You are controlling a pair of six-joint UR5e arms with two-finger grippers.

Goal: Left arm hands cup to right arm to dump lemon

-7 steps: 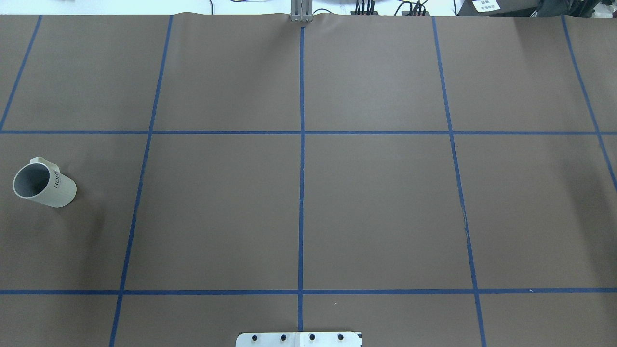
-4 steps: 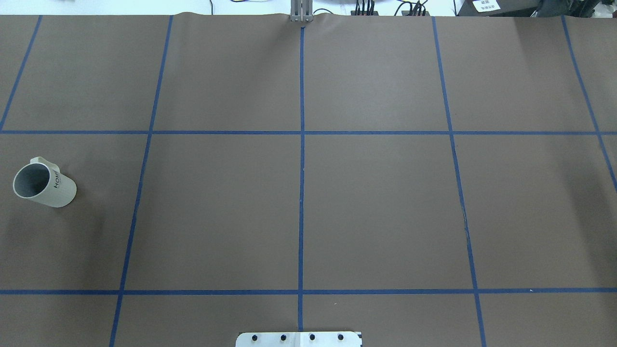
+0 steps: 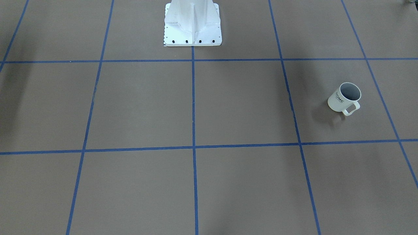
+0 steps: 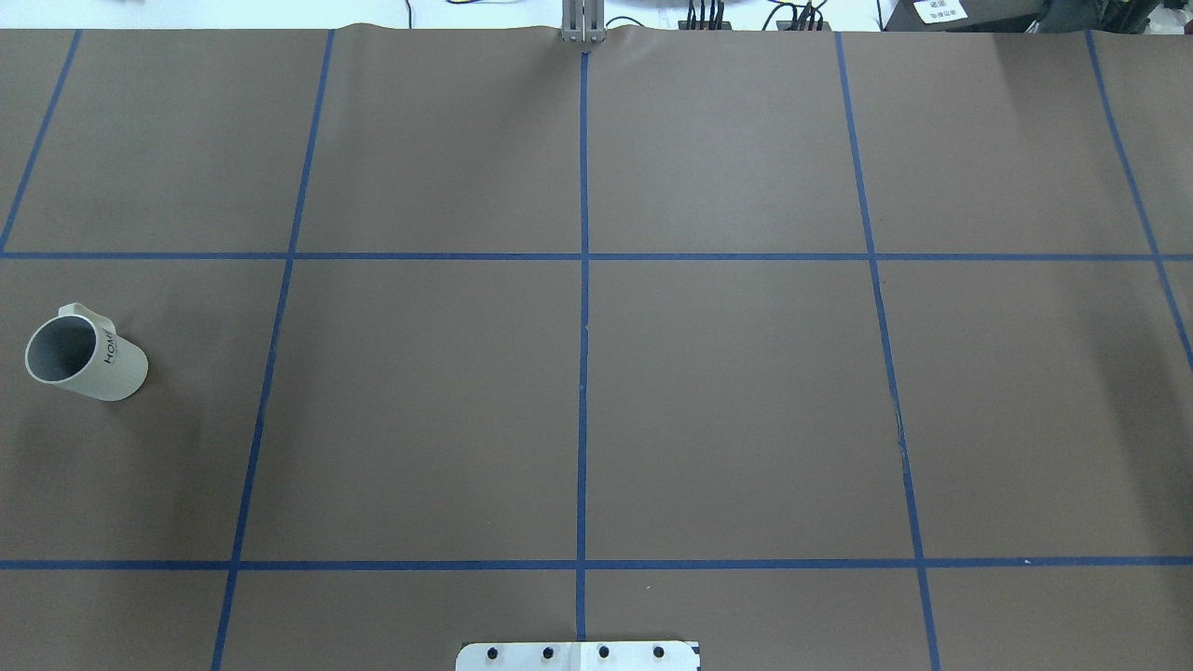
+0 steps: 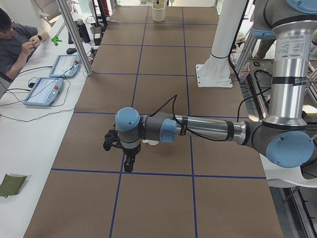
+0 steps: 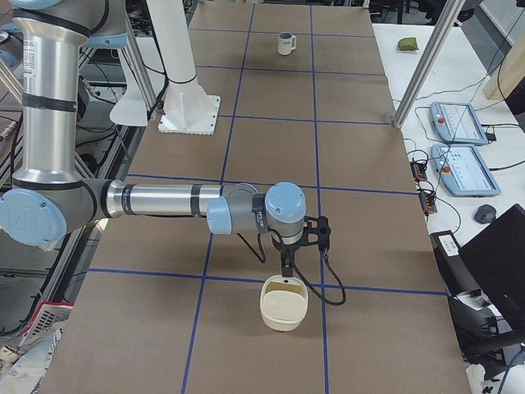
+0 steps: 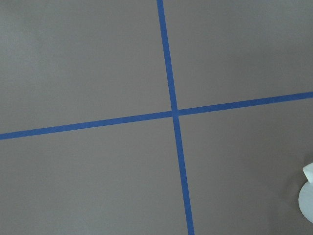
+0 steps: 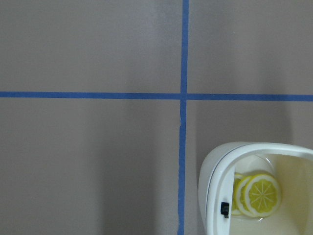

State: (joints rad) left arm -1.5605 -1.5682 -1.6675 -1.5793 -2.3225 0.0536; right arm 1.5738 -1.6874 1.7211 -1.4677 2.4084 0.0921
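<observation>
Pincers: two; left pincer and right pincer hang over the surface; spread or pressed together, I cannot tell; one cup stands upright, far left, alone; one bowl holds two lemon slices.

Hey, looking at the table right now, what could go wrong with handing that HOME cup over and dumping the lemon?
The cup looks empty inside, while lemon slices lie in a cream bowl near the right arm, so a dump may pour out nothing.
The cup's handle points away from the robot, so the left hand may have to pinch the rim or wall, where it could slip or tip the cup.
</observation>
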